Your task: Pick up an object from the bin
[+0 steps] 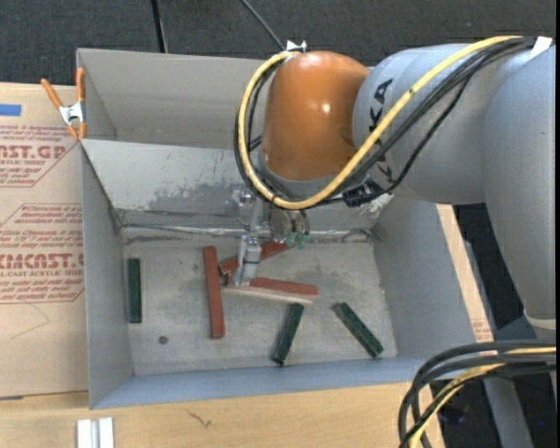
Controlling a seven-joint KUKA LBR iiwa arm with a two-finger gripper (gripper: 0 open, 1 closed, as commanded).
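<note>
My gripper (pixel 249 264) hangs below the orange cover in the middle of the bin, one metal finger pointing down. Its tip is right beside a long red-brown stick (pixel 213 292) that lies lengthwise, and just above a pale stick with a red top face (pixel 273 291) lying crosswise. A small red piece (pixel 229 271) sits next to the fingertip on the left. I see nothing clearly between the fingers.
A dark green stick (pixel 133 290) lies by the left wall. Two more dark green sticks (pixel 287 333) (pixel 358 329) lie near the front wall, right of centre. The orange cover and the arm hide the back right of the bin.
</note>
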